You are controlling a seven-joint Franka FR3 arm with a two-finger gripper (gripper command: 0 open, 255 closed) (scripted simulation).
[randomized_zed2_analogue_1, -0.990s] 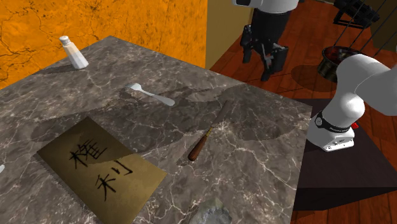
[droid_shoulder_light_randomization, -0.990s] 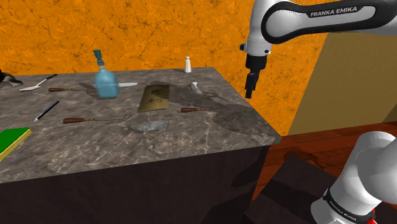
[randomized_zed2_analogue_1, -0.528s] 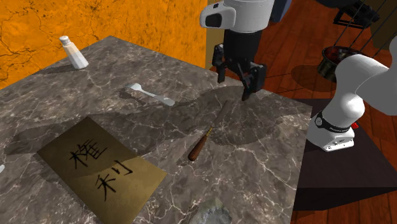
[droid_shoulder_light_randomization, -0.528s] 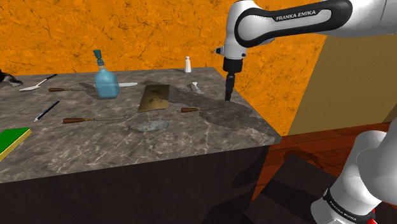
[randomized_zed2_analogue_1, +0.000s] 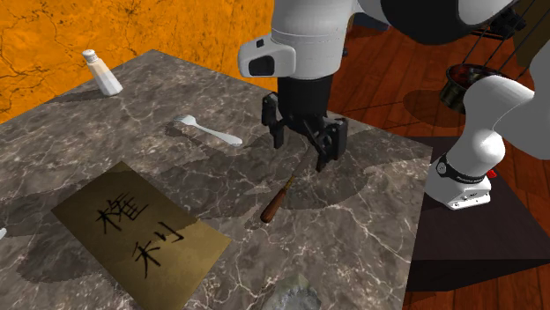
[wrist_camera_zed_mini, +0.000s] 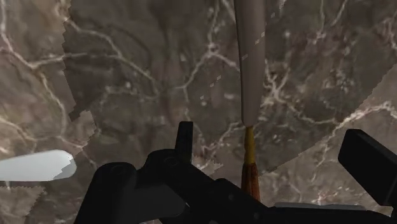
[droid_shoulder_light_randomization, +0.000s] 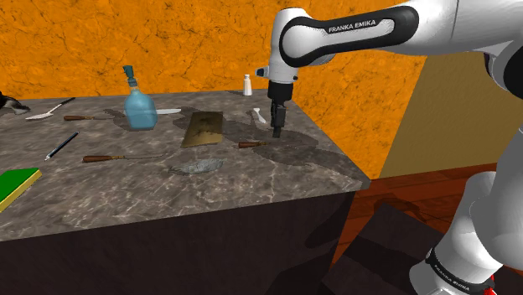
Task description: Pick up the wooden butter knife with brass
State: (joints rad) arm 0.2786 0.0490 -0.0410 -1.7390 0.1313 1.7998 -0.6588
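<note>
Two fingers (randomized_zed2_analogue_1: 327, 141) of the gripper (randomized_zed2_analogue_1: 300, 151) stand apart above the butter knife (randomized_zed2_analogue_1: 275, 202). It lies flat on the marble countertop (randomized_zed2_analogue_1: 370, 229), untouched.

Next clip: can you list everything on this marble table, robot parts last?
Table: one, dark marble.
Butter knife: one, brown handle, brass collar, grey blade; under the gripper.
Placard: one, olive, black characters; beside the knife's handle.
Small fork: one, white; between shaker and gripper.
Shaker: one, white; far edge.
Bottle: one, blue, teal stopper; far side.
Brown-handled utensils: two; one beside the bottle, another nearer.
Grey spoon: one; far corner.
Pen: one, black.
Pad: one, green; front corner.
Crumpled lump: one, grey.
Gripper: one, black, open, straddling the knife.
Arm: one, white.
Stand: one, dark.
</note>
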